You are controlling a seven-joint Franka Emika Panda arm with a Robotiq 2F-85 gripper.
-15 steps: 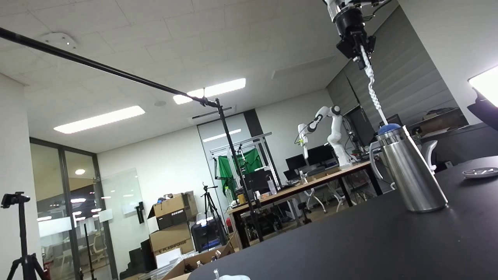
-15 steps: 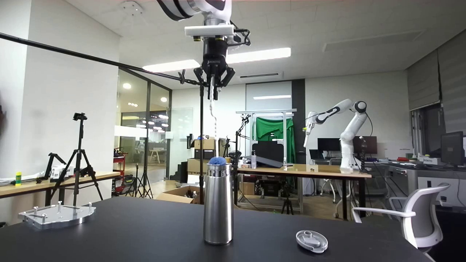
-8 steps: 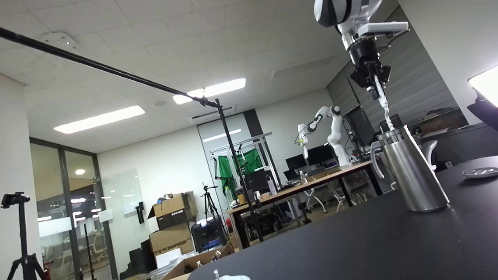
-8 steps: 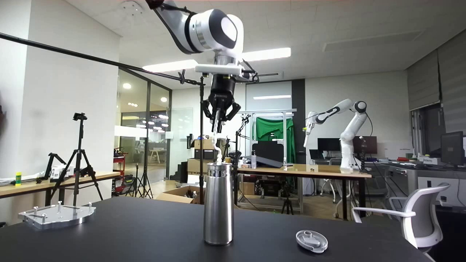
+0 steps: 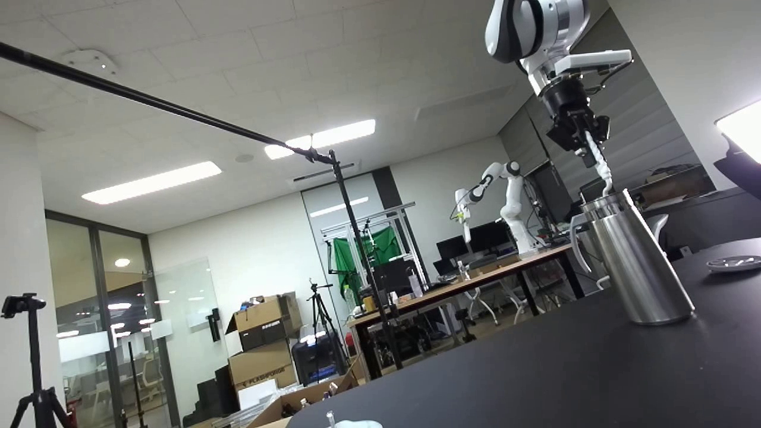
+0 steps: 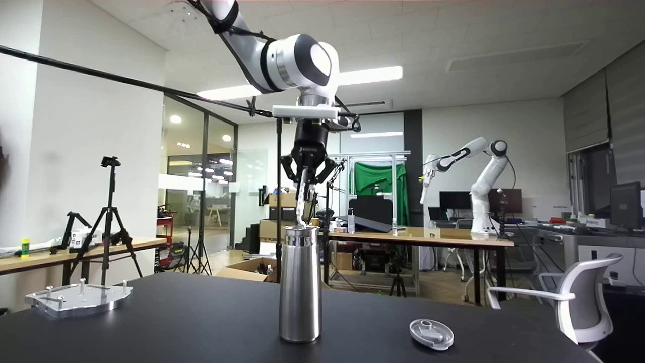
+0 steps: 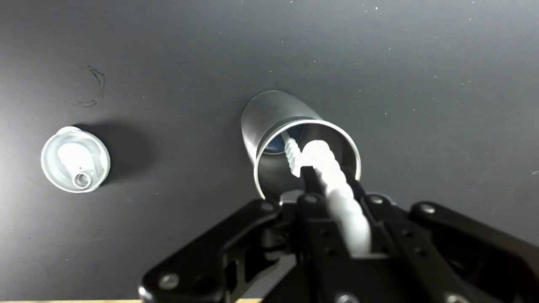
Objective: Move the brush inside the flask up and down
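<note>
A steel flask stands upright on the black table, and it also shows in an exterior view and the wrist view. My gripper is shut on the white twisted handle of the brush, above the flask mouth. In both exterior views the handle runs from the fingers down into the mouth. The blue brush head is down inside the flask, seen only partly in the wrist view and hidden in both exterior views.
A grey lid lies on the table to one side of the flask, also seen in the wrist view. A clear plate with pegs lies on the table. The flask has a side handle.
My gripper has moved down with the brush. The blue head was at the flask mouth one second ago and is now inside. The flask has shifted slightly on the table since half a second ago.
</note>
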